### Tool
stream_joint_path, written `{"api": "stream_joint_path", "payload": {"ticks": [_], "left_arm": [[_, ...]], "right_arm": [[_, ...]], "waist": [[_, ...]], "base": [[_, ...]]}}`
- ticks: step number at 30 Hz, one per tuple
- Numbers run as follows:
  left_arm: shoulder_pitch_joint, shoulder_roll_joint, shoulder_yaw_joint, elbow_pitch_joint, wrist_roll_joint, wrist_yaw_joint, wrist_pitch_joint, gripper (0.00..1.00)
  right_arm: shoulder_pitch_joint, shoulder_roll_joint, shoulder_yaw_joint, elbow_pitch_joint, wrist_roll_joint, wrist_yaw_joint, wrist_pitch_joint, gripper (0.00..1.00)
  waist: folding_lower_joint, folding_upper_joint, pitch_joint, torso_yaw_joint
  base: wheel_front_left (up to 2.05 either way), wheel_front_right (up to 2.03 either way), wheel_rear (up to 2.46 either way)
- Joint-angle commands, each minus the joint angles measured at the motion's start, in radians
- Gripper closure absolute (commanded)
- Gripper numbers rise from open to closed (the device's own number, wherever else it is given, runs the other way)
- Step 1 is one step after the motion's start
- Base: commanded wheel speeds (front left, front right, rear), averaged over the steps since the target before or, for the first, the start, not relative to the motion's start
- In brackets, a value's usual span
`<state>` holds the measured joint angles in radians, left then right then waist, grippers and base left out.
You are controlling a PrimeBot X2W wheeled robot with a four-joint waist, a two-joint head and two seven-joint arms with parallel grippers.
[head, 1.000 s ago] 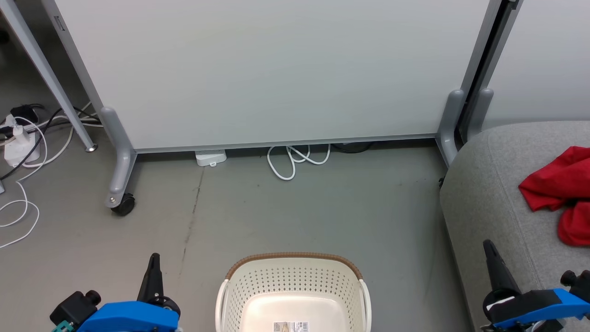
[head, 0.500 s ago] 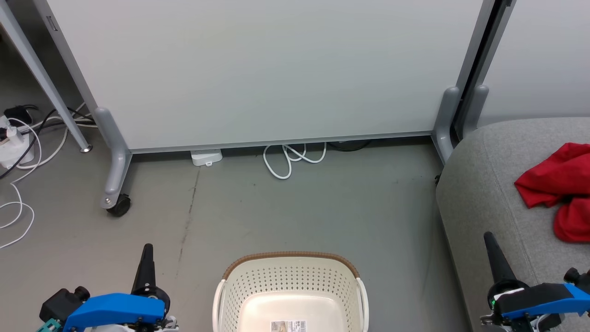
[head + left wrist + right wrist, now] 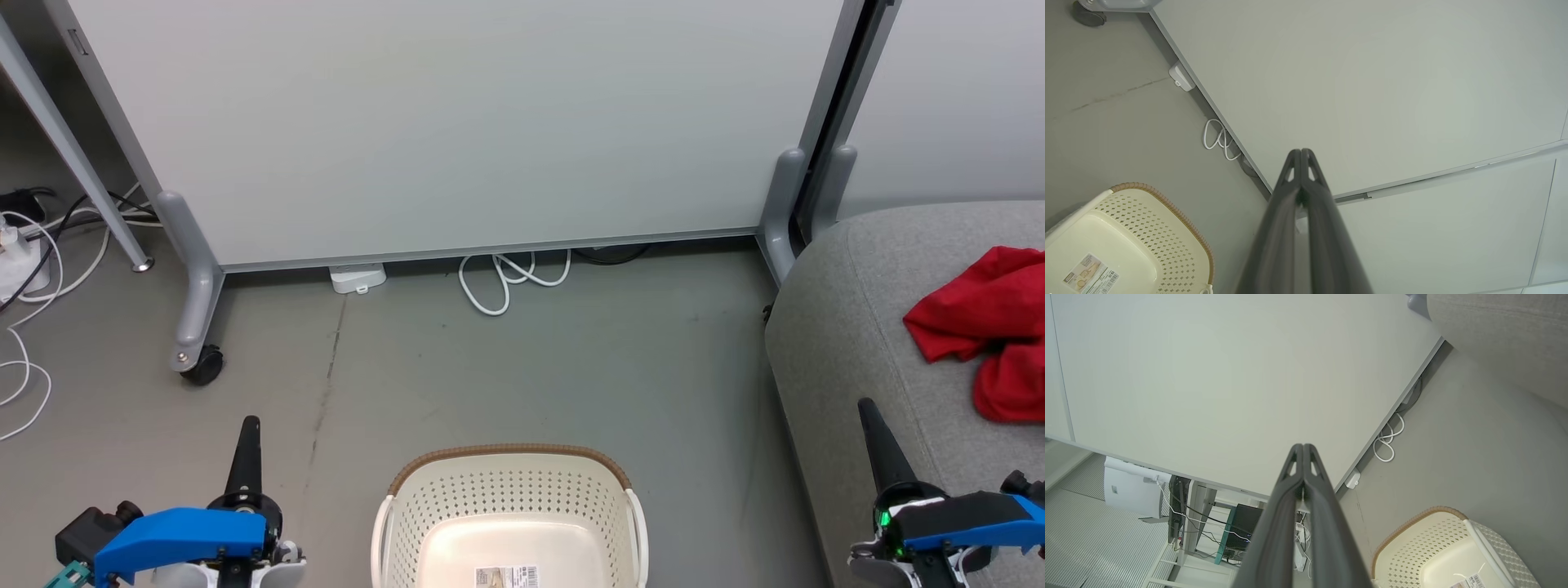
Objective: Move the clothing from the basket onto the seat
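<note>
The cream basket [image 3: 506, 490] with its brown rim stands on the floor at the bottom centre; its inside shows a bare bottom with a label. It also appears as the basket [image 3: 1147, 228] and the basket [image 3: 1425, 543] in the wrist views. Red clothing [image 3: 984, 327] lies crumpled on the grey seat [image 3: 849, 327] at the right edge. My left gripper [image 3: 249, 425] is shut and empty, left of the basket. Over the seat's front part, my right gripper [image 3: 864, 408] is shut and empty too. The pressed-together fingers [image 3: 1294, 196] and fingers [image 3: 1294, 490] show in each wrist view.
A pale wheeled partition [image 3: 457, 122] closes off the back, with a caster [image 3: 200, 366] at its left foot. A white cable loop [image 3: 502, 282] and a small white box [image 3: 357, 278] lie at its base. More cables [image 3: 33, 269] trail at the far left.
The head view has drifted right and slightly down, shifting the whole scene left and up. Both grippers stay shut, sitting a little higher in the picture, the left one also further left.
</note>
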<state>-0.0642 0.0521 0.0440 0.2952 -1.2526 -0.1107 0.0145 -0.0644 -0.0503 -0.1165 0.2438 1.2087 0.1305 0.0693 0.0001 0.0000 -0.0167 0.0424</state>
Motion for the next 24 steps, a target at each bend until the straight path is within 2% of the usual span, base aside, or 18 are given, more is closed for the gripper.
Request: {"api": "stream_joint_path", "payload": {"ticks": [1, 24], "left_arm": [[-0.026, 0.001, 0.008, -0.015, -0.026, 0.004, 0.009, 1.0], [-0.04, -0.001, 0.042, -0.05, -0.198, 0.007, 0.057, 1.0]], "right_arm": [[-0.023, -0.001, 0.0, -0.004, 0.031, 0.0, 0.005, 1.0], [-0.045, -0.001, 0.0, 0.004, 0.223, 0.0, 0.027, 1.0]], "waist": [[0.0, 0.0, 0.001, -0.002], [-0.0001, 0.0, 0.008, -0.021]], "base": [[0.0, 0.0, 0.0], [0.0, 0.0, 0.0]]}}
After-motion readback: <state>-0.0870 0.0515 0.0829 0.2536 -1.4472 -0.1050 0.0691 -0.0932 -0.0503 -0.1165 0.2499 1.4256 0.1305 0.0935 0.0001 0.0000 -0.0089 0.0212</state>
